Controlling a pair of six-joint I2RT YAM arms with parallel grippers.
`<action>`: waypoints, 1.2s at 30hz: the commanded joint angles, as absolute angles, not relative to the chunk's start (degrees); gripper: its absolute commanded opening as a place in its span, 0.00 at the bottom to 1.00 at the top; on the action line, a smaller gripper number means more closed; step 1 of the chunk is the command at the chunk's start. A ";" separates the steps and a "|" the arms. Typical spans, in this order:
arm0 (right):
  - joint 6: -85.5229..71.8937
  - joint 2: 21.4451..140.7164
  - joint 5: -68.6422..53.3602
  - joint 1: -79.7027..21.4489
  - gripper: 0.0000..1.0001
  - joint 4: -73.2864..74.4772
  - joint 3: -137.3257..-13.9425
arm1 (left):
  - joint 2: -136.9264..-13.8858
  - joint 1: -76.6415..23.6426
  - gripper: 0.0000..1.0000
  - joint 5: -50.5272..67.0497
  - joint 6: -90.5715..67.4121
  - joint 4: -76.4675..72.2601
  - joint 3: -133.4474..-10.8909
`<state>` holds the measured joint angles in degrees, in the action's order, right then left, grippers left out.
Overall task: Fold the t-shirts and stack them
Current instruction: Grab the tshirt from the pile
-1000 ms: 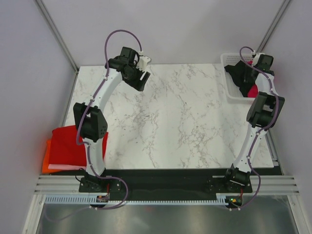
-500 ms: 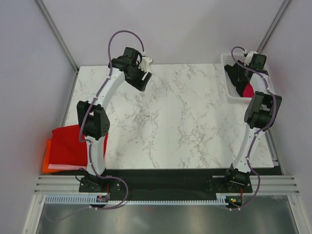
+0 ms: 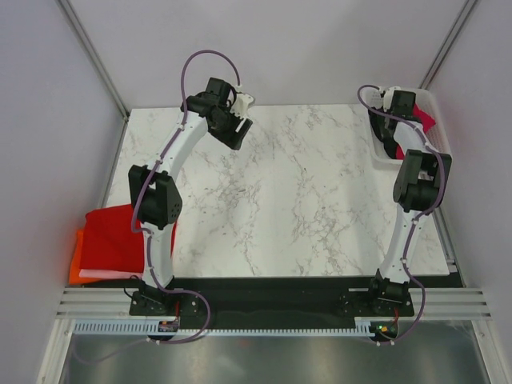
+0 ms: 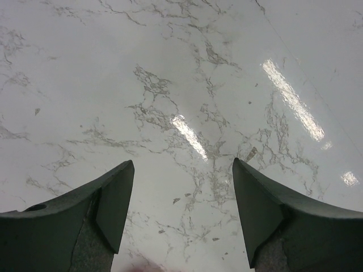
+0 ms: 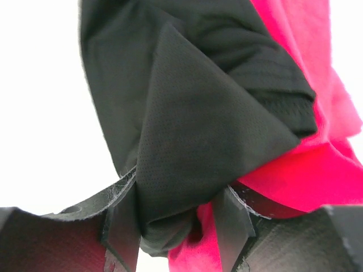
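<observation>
1. I am looking down on the white marble-patterned tabletop (image 3: 304, 208), which is filling the middle of the top view. The left wrist camera is showing only its grey veins and streaks of glare.
2. A bright red t-shirt (image 3: 112, 236) is lying over an orange t-shirt (image 3: 76, 268) on the table's near left corner, beside the left arm's base. Only the top view is catching them.
3. The white plastic basket (image 3: 380, 160) is sitting at the far right corner, with the raspberry-crimson t-shirt (image 3: 424, 120) showing at its right rim.
4. The right wrist view is giving me what the top view is hiding: a black mesh cloth (image 5: 187, 113) bunched in front of the raspberry shirt.
5. The right gripper (image 5: 180, 184) is pinching a fold of that black cloth between its fingers, jaws partway closed.
6. The left gripper (image 4: 182, 164) is hovering over bare marble near the far edge, jaws spread wide and gripping nothing.
</observation>
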<state>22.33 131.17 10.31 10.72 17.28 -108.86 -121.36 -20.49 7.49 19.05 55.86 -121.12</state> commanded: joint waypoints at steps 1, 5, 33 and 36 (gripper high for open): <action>24.08 123.59 15.20 10.99 0.54 14.51 -106.45 | -120.68 -20.92 0.77 6.42 20.83 55.72 -122.52; 23.03 112.53 13.45 11.69 0.55 9.33 -96.44 | -120.76 -20.92 0.77 6.15 20.74 55.72 -122.17; 21.98 125.33 17.85 15.91 0.28 19.86 -105.73 | -120.59 -21.18 0.80 7.38 21.01 55.99 -122.43; 21.45 124.20 16.97 16.17 0.00 20.30 -105.47 | -120.85 -21.27 0.80 7.47 21.01 56.07 -122.78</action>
